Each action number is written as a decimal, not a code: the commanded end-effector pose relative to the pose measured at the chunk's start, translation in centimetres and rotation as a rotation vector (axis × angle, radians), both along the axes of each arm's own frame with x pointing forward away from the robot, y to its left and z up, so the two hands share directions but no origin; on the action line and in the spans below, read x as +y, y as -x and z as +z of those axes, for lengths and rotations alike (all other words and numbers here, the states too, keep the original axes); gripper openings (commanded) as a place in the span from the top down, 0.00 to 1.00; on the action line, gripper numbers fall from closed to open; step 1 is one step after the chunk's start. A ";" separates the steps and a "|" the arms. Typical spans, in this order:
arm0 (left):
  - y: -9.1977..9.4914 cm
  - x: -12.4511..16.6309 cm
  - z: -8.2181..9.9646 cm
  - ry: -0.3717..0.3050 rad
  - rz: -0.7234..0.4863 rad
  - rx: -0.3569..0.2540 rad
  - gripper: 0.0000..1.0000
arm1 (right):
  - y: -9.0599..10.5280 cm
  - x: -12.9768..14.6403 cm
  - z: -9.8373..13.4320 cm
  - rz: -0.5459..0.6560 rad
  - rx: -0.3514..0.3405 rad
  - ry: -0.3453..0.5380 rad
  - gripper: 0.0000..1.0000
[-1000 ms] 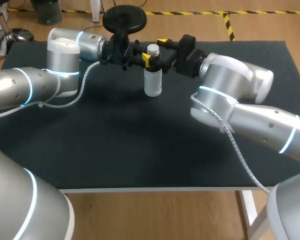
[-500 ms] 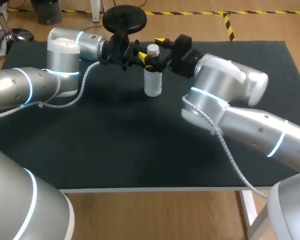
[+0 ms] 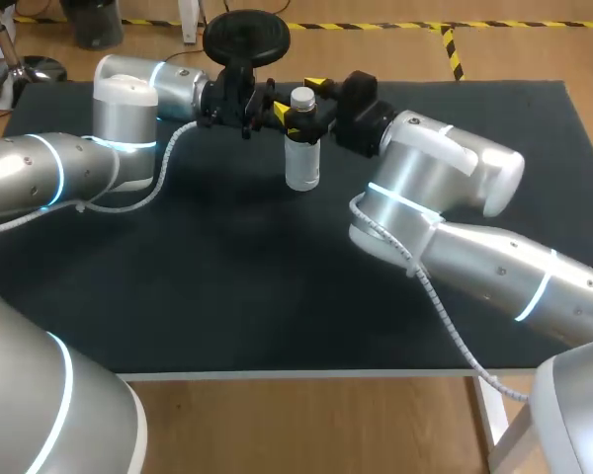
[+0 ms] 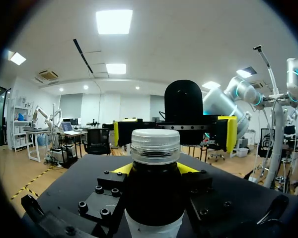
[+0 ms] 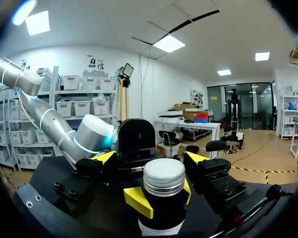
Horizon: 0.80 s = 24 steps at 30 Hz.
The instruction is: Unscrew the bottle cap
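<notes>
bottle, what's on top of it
A white cap sits on the bottle; the open right gripper straddles it without touching. The neck thread is covered by the cap.

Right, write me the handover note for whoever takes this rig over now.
Left gripper: shut on the bottle, gripping it just under the cap.
Right gripper: open, with one yellow tip on each side of the cap and neither touching it.
The bottle stands upright on the black table, towards its far side.
Done: the bottle is braced and the right gripper is lined up around the cap.
Left: close the right gripper on the cap and twist it off while the left one holds the bottle. The cap is still seated on the bottle.
</notes>
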State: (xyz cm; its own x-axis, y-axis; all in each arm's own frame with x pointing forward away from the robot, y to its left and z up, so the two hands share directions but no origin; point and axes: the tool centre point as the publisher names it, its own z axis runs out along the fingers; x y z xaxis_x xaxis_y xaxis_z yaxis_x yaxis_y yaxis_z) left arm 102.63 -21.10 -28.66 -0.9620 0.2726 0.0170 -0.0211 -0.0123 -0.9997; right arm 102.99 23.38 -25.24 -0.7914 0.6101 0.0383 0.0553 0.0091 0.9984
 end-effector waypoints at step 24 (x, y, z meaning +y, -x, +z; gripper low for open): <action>0.2 0.0 0.2 -0.004 0.004 -0.001 1.00 | -0.5 -0.9 0.0 0.130 0.012 -0.011 1.00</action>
